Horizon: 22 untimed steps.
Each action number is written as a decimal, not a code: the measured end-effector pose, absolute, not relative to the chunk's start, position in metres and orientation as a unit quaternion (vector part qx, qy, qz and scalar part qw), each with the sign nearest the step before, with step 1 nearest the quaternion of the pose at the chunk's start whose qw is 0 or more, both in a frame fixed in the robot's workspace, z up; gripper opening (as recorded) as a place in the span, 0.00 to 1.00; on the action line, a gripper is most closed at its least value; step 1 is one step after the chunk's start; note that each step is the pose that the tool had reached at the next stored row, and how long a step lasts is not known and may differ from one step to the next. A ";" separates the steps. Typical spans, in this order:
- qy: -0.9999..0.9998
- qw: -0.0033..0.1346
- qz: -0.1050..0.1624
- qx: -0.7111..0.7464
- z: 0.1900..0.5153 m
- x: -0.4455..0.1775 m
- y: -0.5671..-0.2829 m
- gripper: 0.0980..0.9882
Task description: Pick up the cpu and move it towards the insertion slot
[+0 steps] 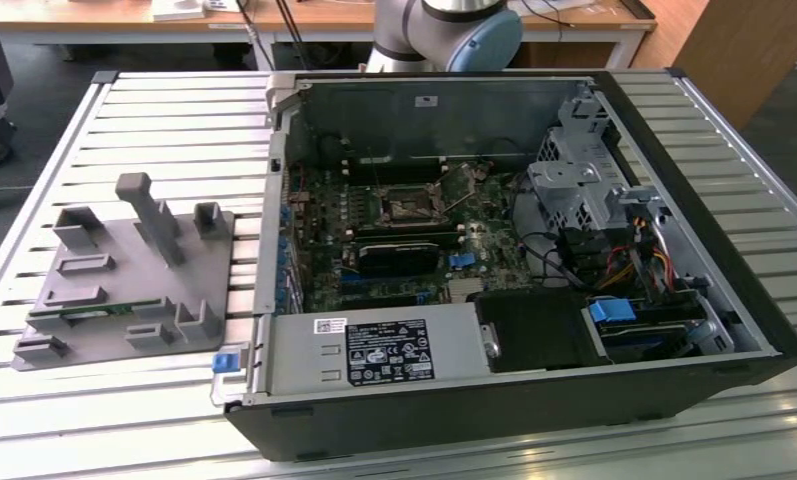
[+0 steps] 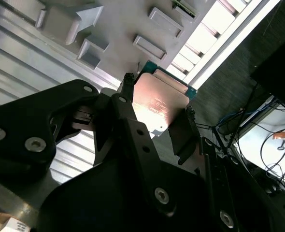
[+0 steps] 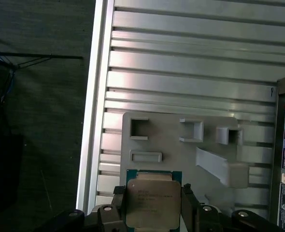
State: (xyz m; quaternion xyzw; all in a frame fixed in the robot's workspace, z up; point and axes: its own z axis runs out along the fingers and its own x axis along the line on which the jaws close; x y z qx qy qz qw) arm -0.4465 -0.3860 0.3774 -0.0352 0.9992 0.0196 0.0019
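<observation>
Your tool (image 3: 153, 191) is closed on the cpu (image 3: 152, 200). Its two black fingers (image 3: 188, 205) press against opposite edges of the chip, and the silvery top faces the first wrist view. In the second wrist view the tool (image 2: 158, 96) grips the cpu (image 2: 159, 104) the same way, one finger (image 2: 181, 135) on each side, with the chip's thin green rim showing past the fingertips.

Directly beyond the tool lies the grey fixture plate (image 3: 181, 154), with raised blocks and shallow rectangular pockets, and the cpu is held up off it. The plate (image 2: 118, 29) rests on the slatted aluminium counter (image 3: 181, 63), whose edge runs close beside the tool, with dark floor past it.

In the exterior view the same plate (image 1: 118, 270) sits on the counter (image 1: 171, 130) with a long green circuit strip (image 1: 98, 318) along its near edge. Further out, beside the plate, stands the open computer case (image 1: 718, 200). The insertion slot (image 1: 409, 205) is inside it on the motherboard (image 1: 371, 235), well apart from the plate and your cpu.
</observation>
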 end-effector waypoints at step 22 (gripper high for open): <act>0.999 0.002 0.020 -0.034 0.399 -0.412 -0.385 0.50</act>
